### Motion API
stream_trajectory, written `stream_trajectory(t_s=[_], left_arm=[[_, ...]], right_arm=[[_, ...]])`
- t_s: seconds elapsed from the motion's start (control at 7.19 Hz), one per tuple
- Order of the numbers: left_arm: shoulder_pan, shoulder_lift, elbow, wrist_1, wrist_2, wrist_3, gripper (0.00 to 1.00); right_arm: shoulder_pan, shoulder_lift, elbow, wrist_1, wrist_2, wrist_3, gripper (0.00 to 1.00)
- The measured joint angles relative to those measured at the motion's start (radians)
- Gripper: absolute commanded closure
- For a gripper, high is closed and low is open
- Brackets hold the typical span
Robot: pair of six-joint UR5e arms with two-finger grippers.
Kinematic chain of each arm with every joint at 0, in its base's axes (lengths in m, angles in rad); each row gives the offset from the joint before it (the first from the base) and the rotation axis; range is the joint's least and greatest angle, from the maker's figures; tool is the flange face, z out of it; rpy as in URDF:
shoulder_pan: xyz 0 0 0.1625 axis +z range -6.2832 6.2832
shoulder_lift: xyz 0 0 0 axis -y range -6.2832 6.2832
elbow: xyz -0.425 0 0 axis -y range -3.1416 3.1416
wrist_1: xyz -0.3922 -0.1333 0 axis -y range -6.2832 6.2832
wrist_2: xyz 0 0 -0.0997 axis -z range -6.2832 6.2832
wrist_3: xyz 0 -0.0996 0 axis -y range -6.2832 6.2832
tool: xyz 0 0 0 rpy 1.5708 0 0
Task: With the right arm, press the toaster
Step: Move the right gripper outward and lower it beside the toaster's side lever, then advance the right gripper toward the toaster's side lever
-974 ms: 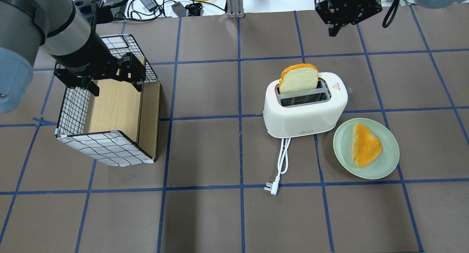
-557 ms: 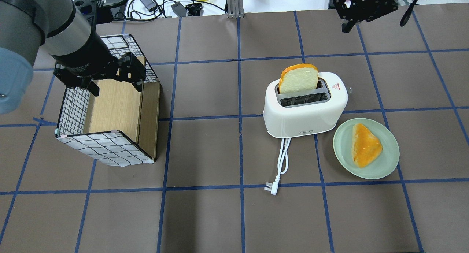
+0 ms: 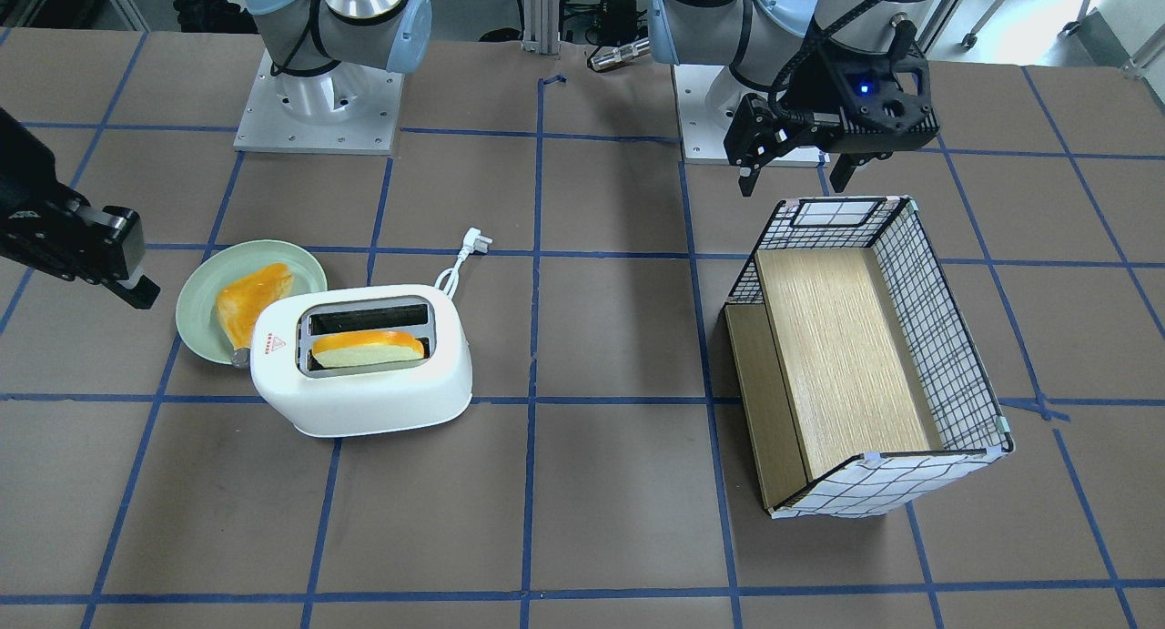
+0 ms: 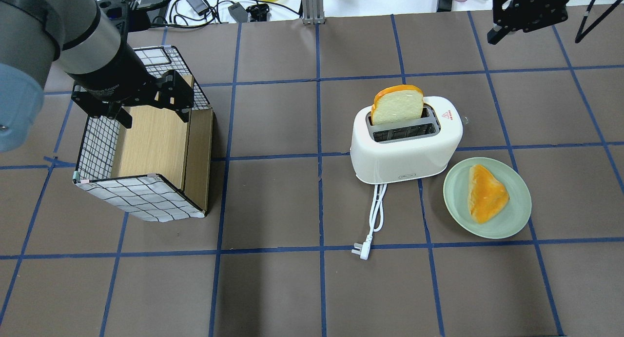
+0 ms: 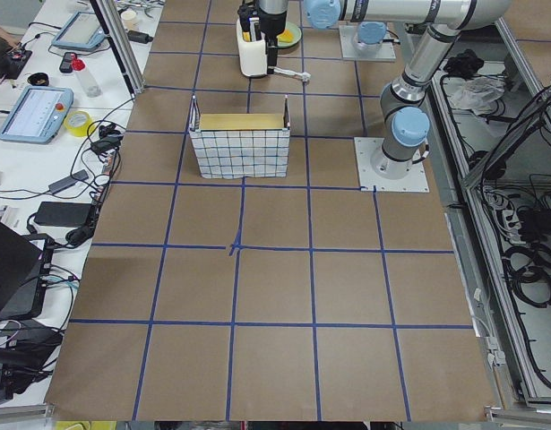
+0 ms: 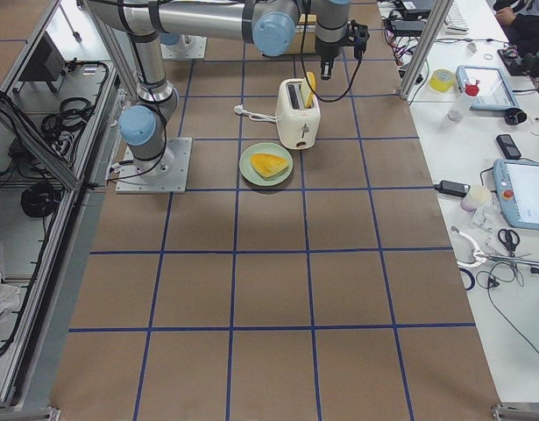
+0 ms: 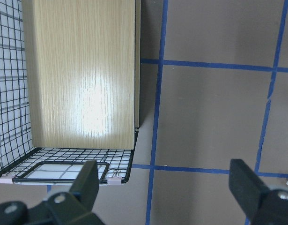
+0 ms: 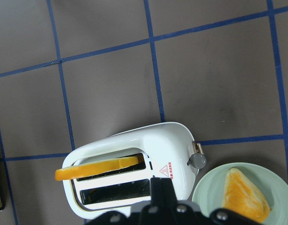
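Note:
The white toaster [image 4: 404, 149] stands right of the table's centre and holds a bread slice [image 4: 397, 105] upright in its far slot. It also shows in the front view [image 3: 364, 388] and in the right wrist view [image 8: 134, 150], where its grey lever knob [image 8: 197, 161] sticks out of the end by the red triangle. My right gripper [image 4: 493, 35] is shut and empty. It hangs high, beyond and to the right of the toaster, apart from it, and also shows in the right wrist view [image 8: 161, 185]. My left gripper [image 4: 146, 103] is open and empty above the checkered box [image 4: 131, 200].
A green plate [image 4: 514, 220] with a bread piece [image 4: 487, 193] lies just right of the toaster. The toaster's white cord and plug [image 4: 374, 217] trail toward the robot's side. Cables and devices [image 4: 209, 3] lie past the far table edge.
My right gripper has moved to the right and farther from the toaster in the overhead view. The left arm, toaster, bread and plate have not moved.

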Motion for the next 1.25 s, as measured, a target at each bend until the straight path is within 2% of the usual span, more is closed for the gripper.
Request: stream_trajectory(t_s=[0.28,0.56,0.83,1.25], left_arm=[[0.000,0.000,0.000,0.000,0.000,0.000,0.00],[0.000,0.000,0.000,0.000,0.000,0.000,0.00],[0.000,0.000,0.000,0.000,0.000,0.000,0.00],[0.000,0.000,0.000,0.000,0.000,0.000,0.00]], right_arm=[[-0.077,0.018,0.088,-0.008,0.099,-0.156,1.00],[-0.120,0.071,0.135,-0.014,0.160,-0.307,1.00],[-0.144,0.125,0.144,-0.006,0.184,-0.420,1.00],[-0.148,0.148,0.186,0.004,0.216,-0.532,1.00]])
